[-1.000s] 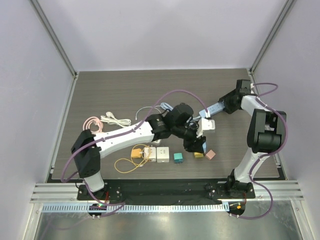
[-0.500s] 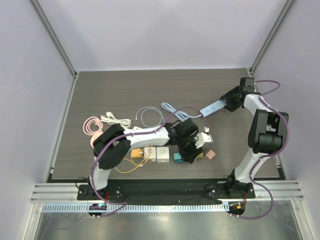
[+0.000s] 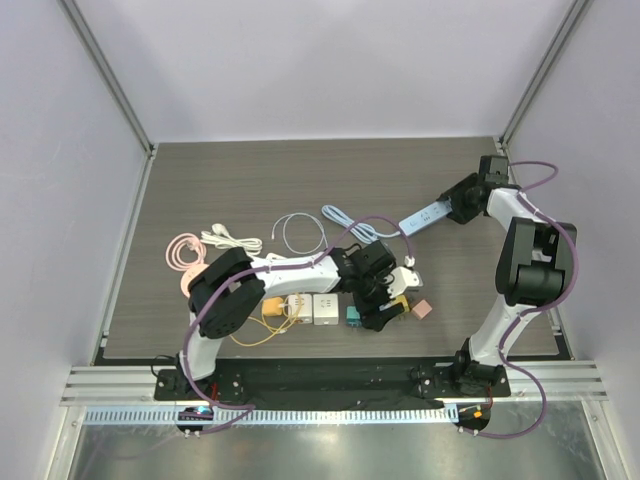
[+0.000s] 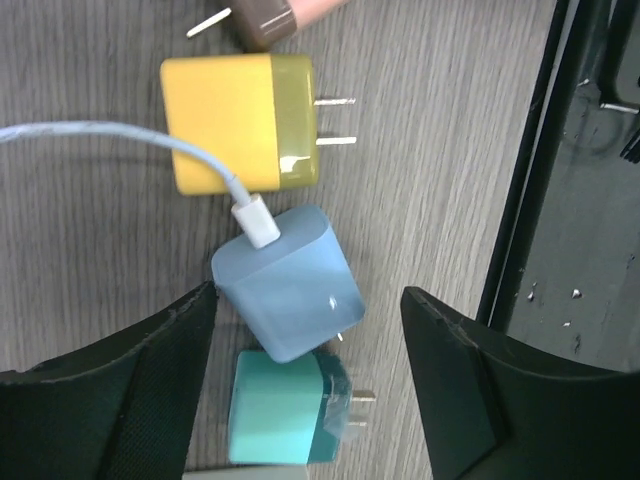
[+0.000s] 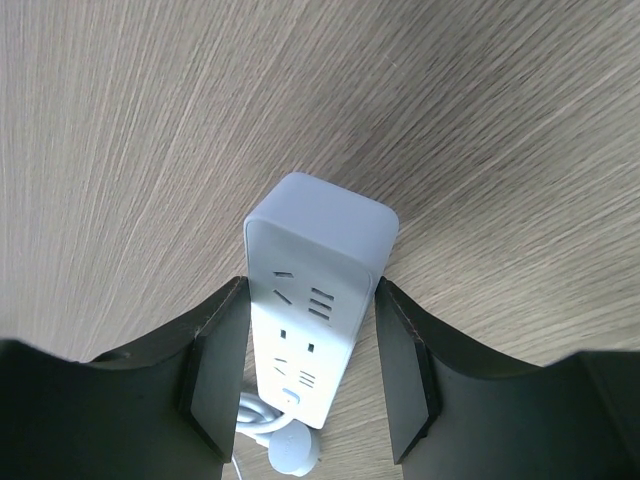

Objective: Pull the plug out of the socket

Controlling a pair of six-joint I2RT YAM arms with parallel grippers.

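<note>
The pull itself looks done, and the step in hand appears to be letting go. The blue plug (image 4: 290, 285) lies flat on the table (image 3: 250, 180) with its prongs bare and pointing to about 5 o'clock, so it sits in no socket. In the left wrist view the left claw (image 4: 307, 298) stands spread wide around it. One finger is just beside the plug's 9 o'clock edge, the other stands apart at 3 o'clock, and neither squeezes it. A white cable (image 4: 120, 132) runs into the plug at its 11 o'clock corner. A yellow charger (image 4: 240, 125) lies just beside the plug at 12 o'clock and a teal charger (image 4: 275, 410) just beside it at 6 o'clock. From the table's middle, this cluster sits at about 4 o'clock. The power strip (image 5: 320, 230) lies well apart at about 2 o'clock. The right claw (image 5: 312, 300) is clamped on it, fingers pressed to both long sides, and every slot visible on its face is empty. Next, the left arm probably needs to rise straight up, since a sideways drift could catch the cable or nudge the neighbouring chargers. After that, the right claw would only have to loosen its hold on the strip and back away.
</note>
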